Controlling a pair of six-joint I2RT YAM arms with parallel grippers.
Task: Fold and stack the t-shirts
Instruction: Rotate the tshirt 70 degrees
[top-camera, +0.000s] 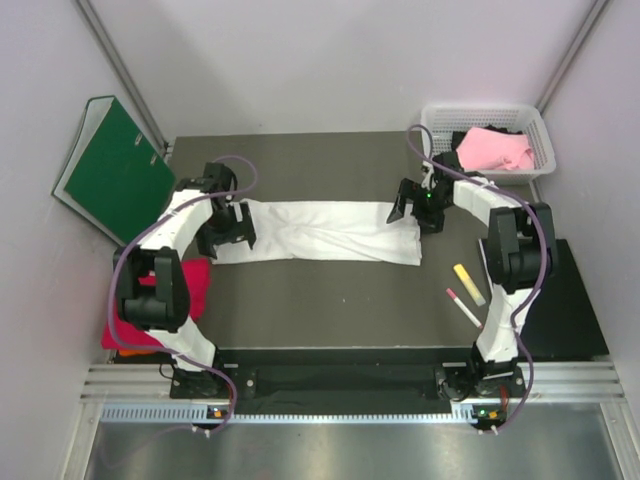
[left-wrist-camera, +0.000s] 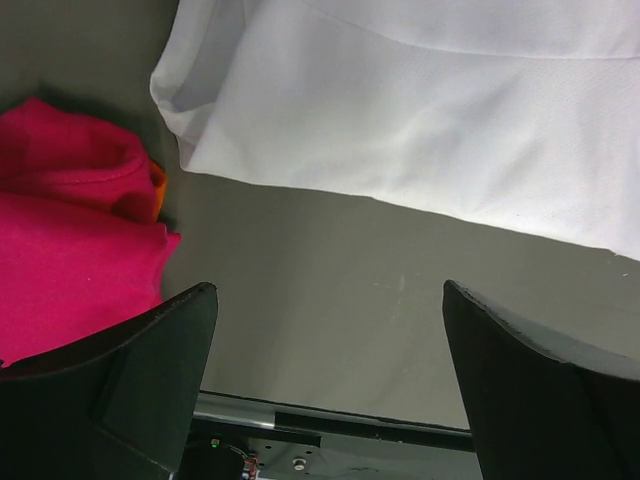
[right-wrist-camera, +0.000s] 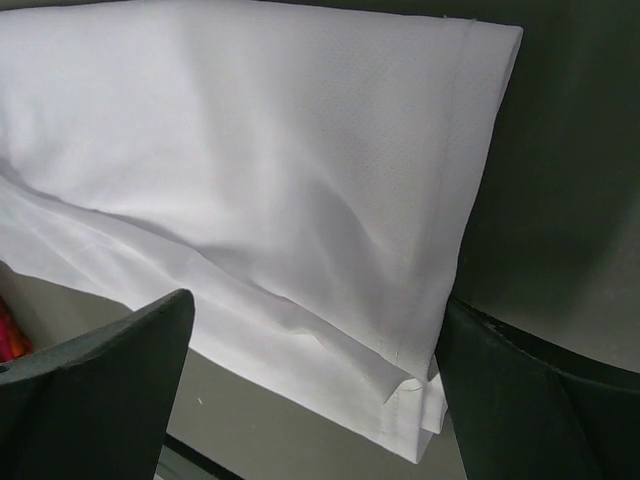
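- Across the middle of the table (top-camera: 330, 300), the white shirt (top-camera: 320, 232) lies as a long narrow band running left to right, its long sides apparently folded in; it looks to need folding end to end
- At its left end the left gripper (left-wrist-camera: 328, 292) hovers with fingers apart and nothing between them, over bare table just beside the cloth's corner
- Over its right end the right gripper (right-wrist-camera: 315, 300) is likewise spread wide and holds nothing, with the hemmed edge below it
- Near left, the red shirt (top-camera: 190, 285) sits folded at the table's edge with a sliver of orange shirt (left-wrist-camera: 156, 185) under it; both look folded
- Far right, the pink shirt (top-camera: 492, 148) is crumpled in a basket (top-camera: 540, 135)
- By my reading there is a stack of two; one shirt is part-folded and the pink one is not begun
- Two markers (top-camera: 469, 284) lie near right, and a green binder (top-camera: 115, 170) leans far left
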